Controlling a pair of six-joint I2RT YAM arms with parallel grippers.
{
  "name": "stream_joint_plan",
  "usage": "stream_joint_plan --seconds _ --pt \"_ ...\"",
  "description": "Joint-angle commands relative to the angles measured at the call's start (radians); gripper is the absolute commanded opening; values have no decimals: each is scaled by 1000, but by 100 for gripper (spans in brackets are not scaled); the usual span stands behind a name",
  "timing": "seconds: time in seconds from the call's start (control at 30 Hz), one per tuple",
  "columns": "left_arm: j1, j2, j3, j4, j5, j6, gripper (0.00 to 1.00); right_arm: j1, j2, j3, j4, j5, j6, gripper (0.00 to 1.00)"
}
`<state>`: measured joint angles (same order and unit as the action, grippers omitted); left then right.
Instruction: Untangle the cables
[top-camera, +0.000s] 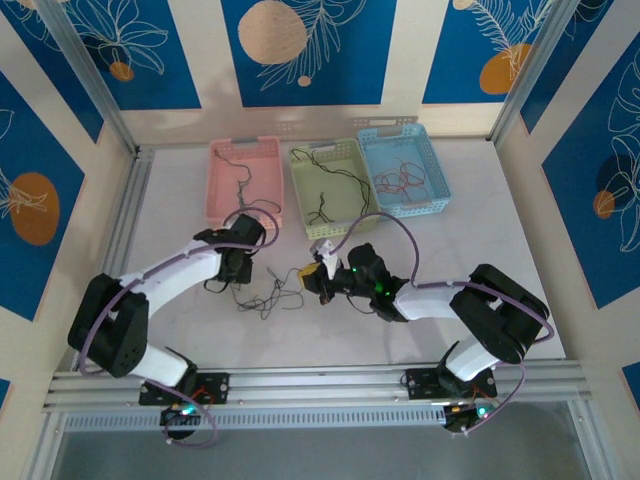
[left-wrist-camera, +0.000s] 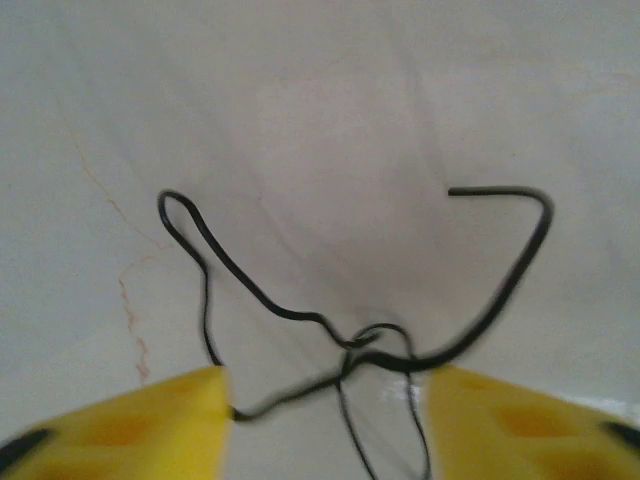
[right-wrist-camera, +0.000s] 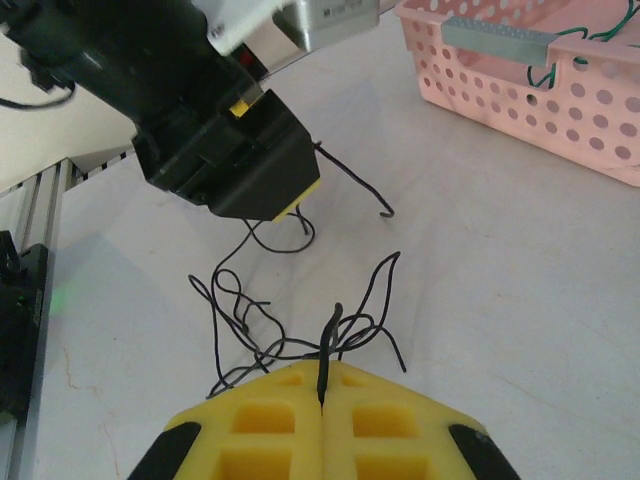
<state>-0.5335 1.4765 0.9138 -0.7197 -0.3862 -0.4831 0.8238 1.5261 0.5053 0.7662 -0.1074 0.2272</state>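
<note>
Right fingers (right-wrist-camera: 260, 420) are pressed together, pinching the end of one black cable (right-wrist-camera: 322, 360) that rises out of the tangle of cables (right-wrist-camera: 290, 330). The tangle lies loose on the white surface (top-camera: 500, 260), about a third of the way from its left edge to its right and closer to the near edge. Just above it the left fingers (left-wrist-camera: 150, 425) stand apart, black strands crossing the gap between them. A pink basket (top-camera: 214, 190), a green basket (top-camera: 297, 190) and a blue basket (top-camera: 437, 170) line the far edge, each holding cables.
</note>
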Motion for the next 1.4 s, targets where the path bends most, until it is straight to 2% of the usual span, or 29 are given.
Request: stream_joint_plan --seconds 0.0,0.07,0.1,0.23,0.43,0.57,0.67,0.87,1.0,1.17,1.37 --pt "-9 18 -4 34 -14 1 27 -8 -13 -21 38 9 14 0" --pt "-11 12 8 40 -18 16 6 -16 -22 -29 48 12 22 0" --pt "-11 4 20 38 -16 26 0 -25 -26 -35 55 11 31 0" --pt "-29 -87 89 -18 -30 38 0 -81 -50 -76 105 0 95 0" --pt "-33 -299 219 -109 22 13 0 -90 -98 -107 94 59 107 0" --pt "-33 -383 301 -77 125 -3 0 -112 -91 -124 130 57 137 0" --pt "-33 -372 348 -7 205 -20 0 -124 -79 -125 145 48 154 0" --pt "-33 -161 510 113 339 -20 0 -126 -69 -122 145 38 159 0" --pt "-33 9 608 231 379 -10 0 -134 -70 -117 138 33 165 0" --pt "-33 317 870 205 427 1 0 -138 -60 -116 142 25 172 0" --pt "-33 615 1170 113 464 7 0 -138 -46 -103 133 7 174 0"
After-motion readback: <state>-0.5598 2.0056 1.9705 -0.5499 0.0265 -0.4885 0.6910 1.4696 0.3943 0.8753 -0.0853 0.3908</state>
